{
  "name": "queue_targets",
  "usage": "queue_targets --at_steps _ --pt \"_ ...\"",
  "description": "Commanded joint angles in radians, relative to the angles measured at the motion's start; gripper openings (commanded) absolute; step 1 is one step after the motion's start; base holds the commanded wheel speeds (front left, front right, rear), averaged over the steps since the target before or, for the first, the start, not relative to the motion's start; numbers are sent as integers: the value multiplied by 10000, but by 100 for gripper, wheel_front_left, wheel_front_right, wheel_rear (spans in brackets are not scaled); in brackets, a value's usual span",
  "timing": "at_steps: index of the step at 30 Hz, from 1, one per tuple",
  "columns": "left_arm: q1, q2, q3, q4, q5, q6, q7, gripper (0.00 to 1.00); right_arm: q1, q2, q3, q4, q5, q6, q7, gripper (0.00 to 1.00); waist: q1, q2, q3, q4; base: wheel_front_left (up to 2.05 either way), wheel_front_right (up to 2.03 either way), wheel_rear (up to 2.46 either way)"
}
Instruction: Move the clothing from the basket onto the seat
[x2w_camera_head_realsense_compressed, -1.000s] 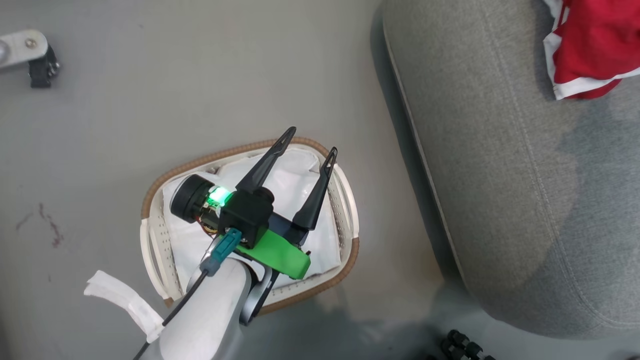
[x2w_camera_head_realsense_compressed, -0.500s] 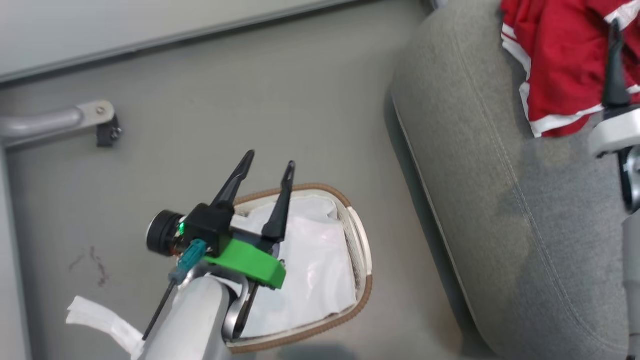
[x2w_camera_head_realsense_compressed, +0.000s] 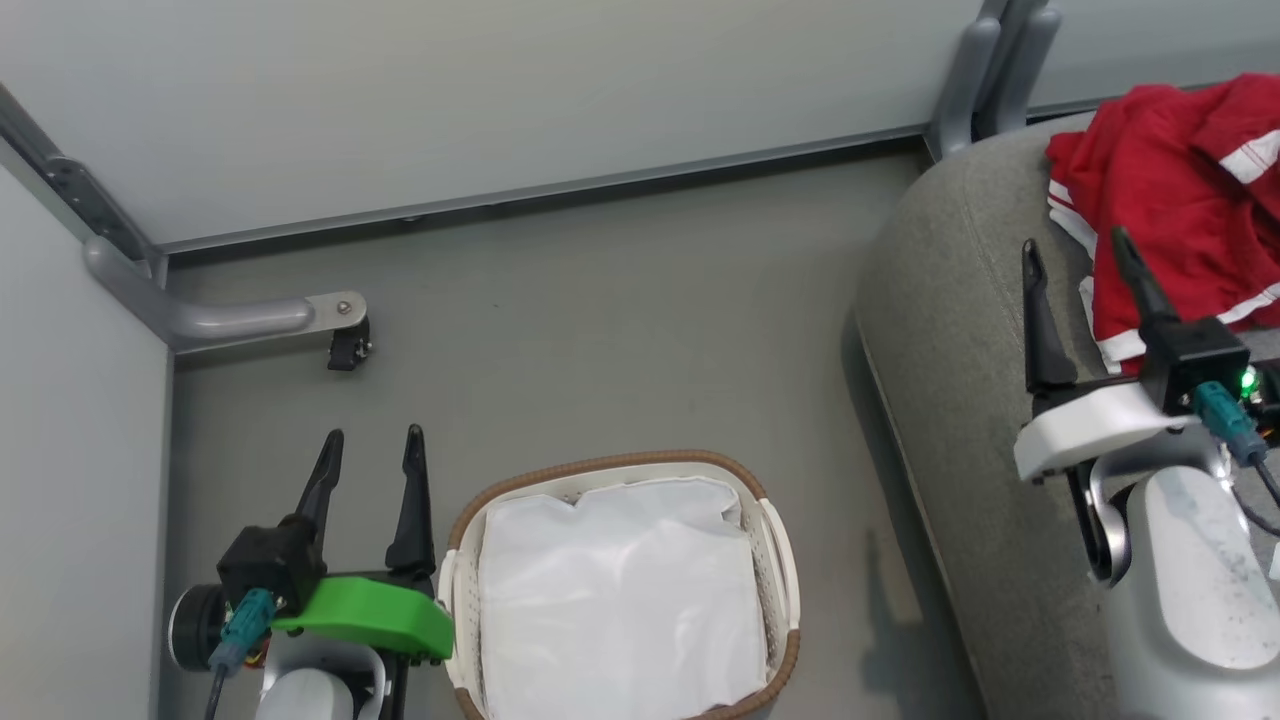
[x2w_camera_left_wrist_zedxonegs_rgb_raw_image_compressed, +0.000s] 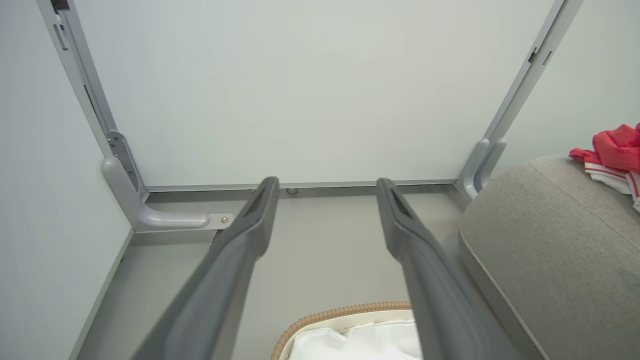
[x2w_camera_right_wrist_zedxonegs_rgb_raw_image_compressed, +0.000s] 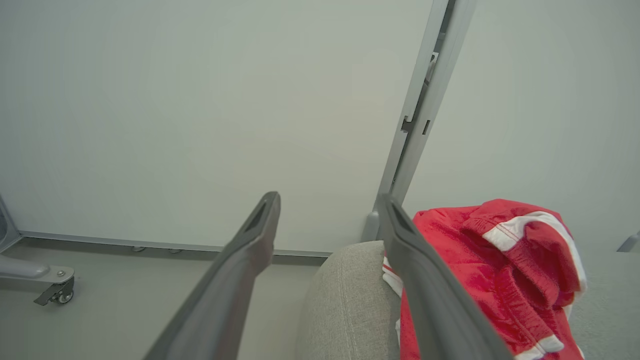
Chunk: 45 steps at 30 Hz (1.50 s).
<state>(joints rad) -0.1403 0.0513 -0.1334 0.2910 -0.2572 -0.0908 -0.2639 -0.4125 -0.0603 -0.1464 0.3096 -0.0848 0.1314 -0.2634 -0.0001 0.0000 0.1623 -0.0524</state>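
The red clothing (x2w_camera_head_realsense_compressed: 1180, 200) with white stripes lies bunched on the grey seat (x2w_camera_head_realsense_compressed: 960, 330) at the right; it also shows as a red heap (x2w_camera_right_wrist_zedxonegs_rgb_raw_image_compressed: 490, 270) and, far right, a small red bundle (x2w_camera_left_wrist_zedxonegs_rgb_raw_image_compressed: 612, 150). The basket (x2w_camera_head_realsense_compressed: 770, 520) stands on the floor at bottom centre, holding just its white cloth liner (x2w_camera_head_realsense_compressed: 620, 590). My left gripper (x2w_camera_head_realsense_compressed: 370, 445) is open and empty, left of the basket. My right gripper (x2w_camera_head_realsense_compressed: 1075, 250) is open and empty above the seat, beside the clothing's left edge.
A grey wall panel runs along the back, with a metal leg and caster (x2w_camera_head_realsense_compressed: 345, 345) at the left and a grey post (x2w_camera_head_realsense_compressed: 985, 70) behind the seat. Grey floor (x2w_camera_head_realsense_compressed: 620, 330) lies between basket and wall.
The head camera has tilted up, bringing the wall into view. My left gripper has come off the basket to its left side. My right gripper now shows beside the clothing.
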Motion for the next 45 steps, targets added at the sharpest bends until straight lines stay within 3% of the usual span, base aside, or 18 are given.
queue_targets --at_steps 1,16,45 --pt "261 -7 156 -55 -34 -16 -7 100 310 34 88 -45 155 -15 -20 100 1 0 -430 403 0 0 0" --pt "1570 -3 641 -24 -312 -83 -7 100 2501 81 1160 434 2356 -15 -20 100 1 0 -979 570 0 0 0" --pt "1802 -3 357 67 -562 -40 -7 100 2801 80 1583 853 2696 -15 -20 100 1 0 -1301 750 0 0 0"
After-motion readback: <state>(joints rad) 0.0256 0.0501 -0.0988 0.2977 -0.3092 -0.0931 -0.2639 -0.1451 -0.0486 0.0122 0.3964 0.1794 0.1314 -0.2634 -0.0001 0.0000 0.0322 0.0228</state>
